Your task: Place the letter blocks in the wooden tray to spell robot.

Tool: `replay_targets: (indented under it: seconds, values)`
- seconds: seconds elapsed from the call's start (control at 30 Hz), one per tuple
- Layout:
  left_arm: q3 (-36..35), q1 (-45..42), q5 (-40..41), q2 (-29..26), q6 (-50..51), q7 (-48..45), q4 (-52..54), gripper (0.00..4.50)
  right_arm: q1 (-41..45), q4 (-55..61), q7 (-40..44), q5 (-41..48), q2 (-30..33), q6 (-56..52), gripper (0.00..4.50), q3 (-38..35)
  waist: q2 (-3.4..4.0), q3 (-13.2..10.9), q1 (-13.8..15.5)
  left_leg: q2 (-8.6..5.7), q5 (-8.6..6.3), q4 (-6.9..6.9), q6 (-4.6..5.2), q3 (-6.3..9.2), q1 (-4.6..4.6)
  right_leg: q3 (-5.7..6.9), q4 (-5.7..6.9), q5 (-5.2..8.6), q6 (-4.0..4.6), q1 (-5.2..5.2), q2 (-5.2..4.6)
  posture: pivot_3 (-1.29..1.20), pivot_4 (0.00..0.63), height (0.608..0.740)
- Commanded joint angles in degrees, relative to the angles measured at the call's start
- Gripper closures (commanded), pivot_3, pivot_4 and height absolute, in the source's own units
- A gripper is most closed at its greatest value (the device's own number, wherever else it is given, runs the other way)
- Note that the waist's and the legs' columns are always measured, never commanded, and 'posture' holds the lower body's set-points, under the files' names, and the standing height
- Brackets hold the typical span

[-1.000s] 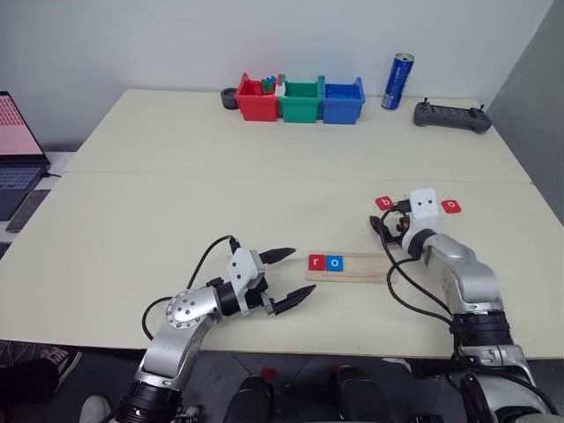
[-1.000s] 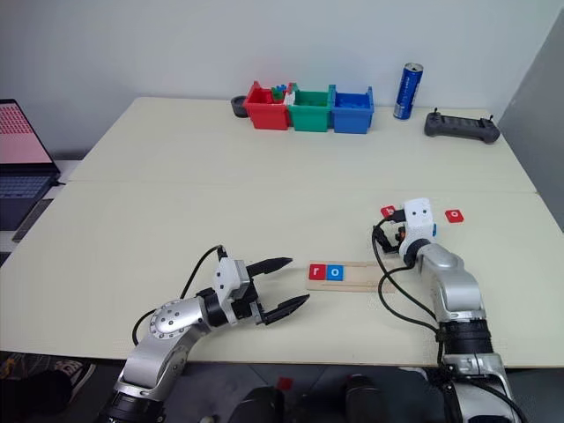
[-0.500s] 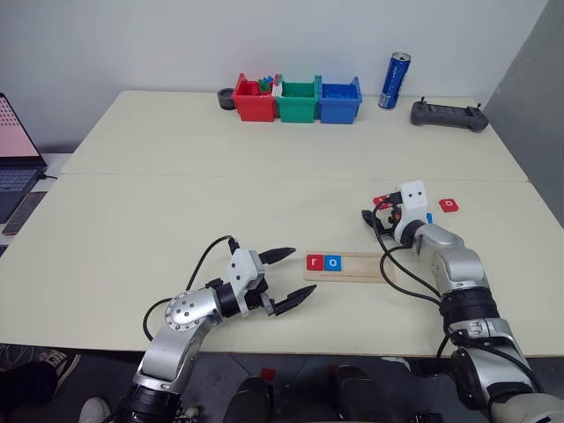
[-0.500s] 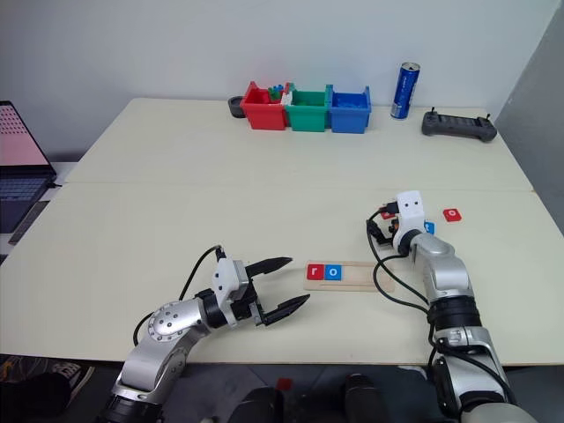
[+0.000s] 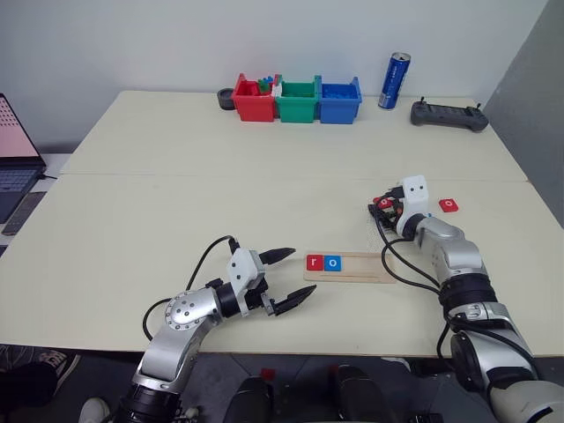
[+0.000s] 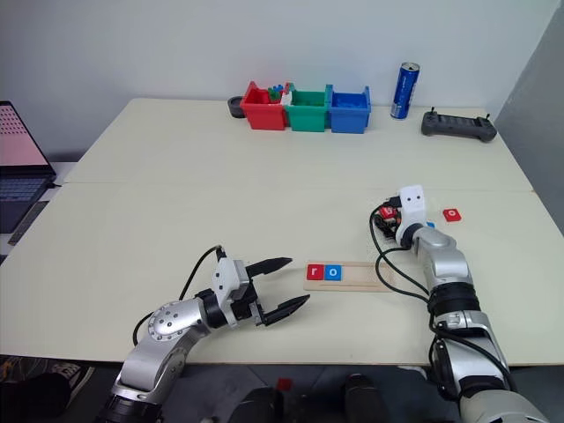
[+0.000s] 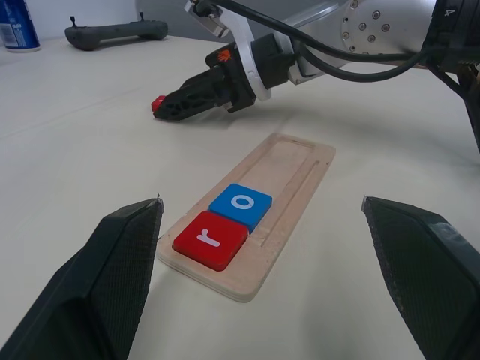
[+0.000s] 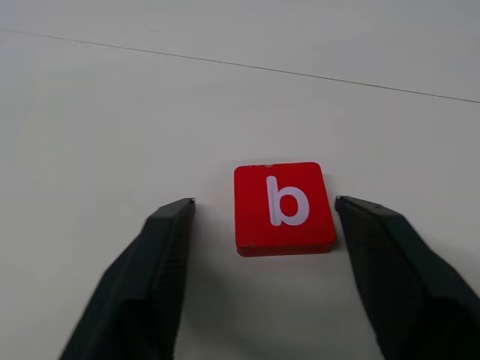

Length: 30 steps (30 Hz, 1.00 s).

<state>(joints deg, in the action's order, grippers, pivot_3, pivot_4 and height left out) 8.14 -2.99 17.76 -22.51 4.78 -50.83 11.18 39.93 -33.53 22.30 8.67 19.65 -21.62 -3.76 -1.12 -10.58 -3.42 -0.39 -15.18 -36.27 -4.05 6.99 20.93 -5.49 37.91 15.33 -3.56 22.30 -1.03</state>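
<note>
Pale table (image 5: pixel 176 203) carries three bins (image 5: pixel 298 100), a can (image 5: pixel 394 80), a controller (image 5: pixel 449 115). Wooden tray (image 5: pixel 348 266) holds r and o. Right gripper (image 8: pixel 262 214) straddles the red b block (image 8: pixel 283 207), fingers apart, not touching. Left gripper (image 5: pixel 286 280) spread wide, empty.

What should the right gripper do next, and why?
Probably close on the red b block: the right gripper is open with a finger on each side, not touching it, and the wooden tray holds only r and o.

Red b block (image 8: pixel 283 207) — white letter
</note>
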Motion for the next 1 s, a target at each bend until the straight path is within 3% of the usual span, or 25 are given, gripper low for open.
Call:
replay_targets:
  seconds: [0.03, 0.07, 0.23, 0.5, 0.63, 0.8, 1.0]
  values:
    - [0.1, 0.02, 0.82, -0.3, -1.07, -0.64, 1.75, 0.0, 0.0, 0.16, 0.19, -0.48, 0.19, 0.92, 2.75, -0.34, 0.0, 0.0, -0.05, 0.0, 0.0, 0.0, 0.0, 0.0, 0.0, 0.0, 0.0, 0.0, 0.0, 0.0, 0.0, 0.0, 0.15, 0.74]
    - [0.09, -0.03, 0.78, -0.2, -1.33, -0.73, 1.37, 0.0, -0.08, 0.18, 0.19, -0.63, 0.18, 1.11, 3.06, -0.39, 0.0, 0.0, -0.05, 0.0, 0.0, 0.0, 0.0, 0.0, 0.0, 0.0, 0.0, 0.0, 0.0, 0.0, 0.0, 0.0, 0.15, 0.74]
    - [0.21, 0.39, 0.61, 0.06, -2.58, -1.42, 0.31, 0.0, -2.26, 6.4, -0.35, -0.46, 1.13, -0.94, 3.05, -1.07, 0.0, 0.0, -0.01, 0.0, 0.0, 0.0, 0.0, 0.0, 0.0, 0.0, 0.0, 0.0, 0.0, 0.0, 0.0, 0.0, 0.15, 0.74]
    - [-0.15, 1.95, 0.87, -0.58, -3.57, -2.09, 0.52, 0.0, -22.43, 52.49, -1.9, 4.93, 9.06, -28.74, 3.05, -8.38, 0.11, -0.02, 0.92, -0.06, 0.0, 0.12, -0.01, 0.22, 0.32, 0.18, -0.12, 0.01, -0.01, 0.19, -0.09, 0.0, 0.15, 0.74]
    - [-0.07, 2.05, 1.09, -0.72, -3.65, -2.57, 0.38, 0.0, -29.74, 65.56, -4.51, 7.31, 8.49, -39.63, 3.05, -12.55, 0.12, -0.02, 0.9, -0.01, 0.0, 0.12, -0.01, 0.14, 0.32, 0.15, -0.17, 0.02, -0.02, 0.21, -0.04, 0.0, 0.15, 0.74]
    - [-0.17, 1.35, 1.25, -0.78, -4.04, -3.54, -0.94, 0.0, -34.83, 71.72, -8.2, 7.44, 4.71, -45.43, 3.05, -13.86, 0.13, -0.01, 0.61, 0.02, 0.0, 0.12, 0.0, 0.05, 0.24, 0.05, -0.15, 0.18, -0.25, 0.19, 0.01, 0.0, 0.15, 0.74]
    - [-0.19, 0.69, 1.1, -0.63, -4.89, -4.53, -2.49, 0.0, -37.68, 70.4, -12.72, 5.94, -0.47, -45.41, 3.05, -13.28, 0.13, -0.01, 0.59, 0.01, 0.01, 0.12, -0.01, 0.02, 0.24, 0.02, -0.16, 0.17, -0.23, 0.2, 0.0, 0.0, 0.15, 0.74]
